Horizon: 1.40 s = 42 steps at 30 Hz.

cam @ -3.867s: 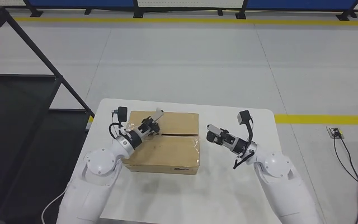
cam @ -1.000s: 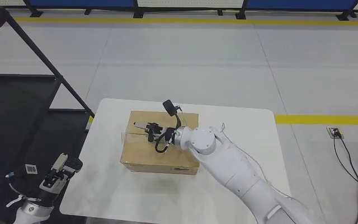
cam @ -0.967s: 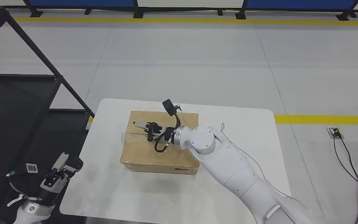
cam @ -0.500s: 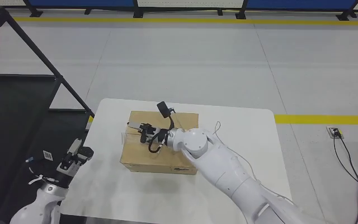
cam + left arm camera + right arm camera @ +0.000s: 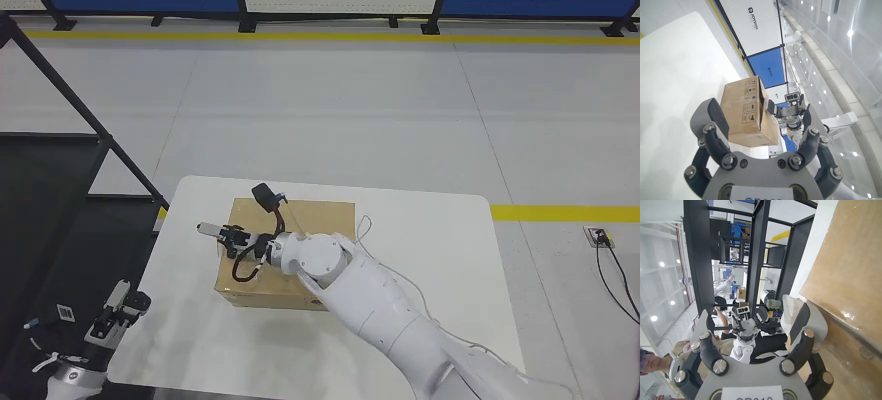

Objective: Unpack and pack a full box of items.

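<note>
A closed brown cardboard box (image 5: pixel 300 252) with clear tape along its top seam stands on the white table (image 5: pixel 430 300). My right gripper (image 5: pixel 214 231) hangs just past the box's left edge, level with its top, open. In the right wrist view the right gripper (image 5: pixel 753 321) has one finger beside the box (image 5: pixel 848 275), and a loose piece of clear tape (image 5: pixel 788 308) clings by that finger. My left gripper (image 5: pixel 127 299) is off the table's front-left corner, open and holding nothing. The left wrist view has the left gripper (image 5: pixel 762 121) facing the box (image 5: pixel 745 113) from a distance.
A black metal rack (image 5: pixel 60 95) rises to the left of the table. The table's right half and front strip are bare. A yellow floor line (image 5: pixel 560 212) runs off to the right.
The right gripper slid left along the box top, from near the left end of the seam to beyond the left edge. The left arm swung near the table corner, then dropped back toward the front.
</note>
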Each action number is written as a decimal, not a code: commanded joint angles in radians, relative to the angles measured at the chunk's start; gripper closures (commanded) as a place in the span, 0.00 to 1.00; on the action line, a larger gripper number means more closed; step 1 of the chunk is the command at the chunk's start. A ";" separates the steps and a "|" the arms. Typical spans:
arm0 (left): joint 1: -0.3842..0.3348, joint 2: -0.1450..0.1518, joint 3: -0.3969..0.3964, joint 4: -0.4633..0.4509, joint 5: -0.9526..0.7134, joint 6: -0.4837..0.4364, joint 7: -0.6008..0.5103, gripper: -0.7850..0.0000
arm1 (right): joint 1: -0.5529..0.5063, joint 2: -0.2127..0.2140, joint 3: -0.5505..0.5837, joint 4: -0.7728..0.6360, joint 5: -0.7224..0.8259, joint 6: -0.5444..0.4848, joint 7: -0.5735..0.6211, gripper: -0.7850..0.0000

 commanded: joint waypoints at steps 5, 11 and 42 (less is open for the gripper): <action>0.064 -0.004 -0.009 -0.018 -0.004 -0.041 0.009 0.00 | 0.018 -0.047 -0.015 0.054 -0.022 -0.013 -0.030 0.00; 0.081 -0.005 -0.012 0.003 -0.036 -0.051 -0.002 0.00 | 0.035 -0.090 -0.022 0.099 -0.040 -0.011 -0.060 0.00; 0.062 -0.003 -0.020 0.062 -0.084 -0.058 -0.055 0.00 | 0.095 -0.173 0.030 0.245 -0.100 -0.047 -0.047 0.00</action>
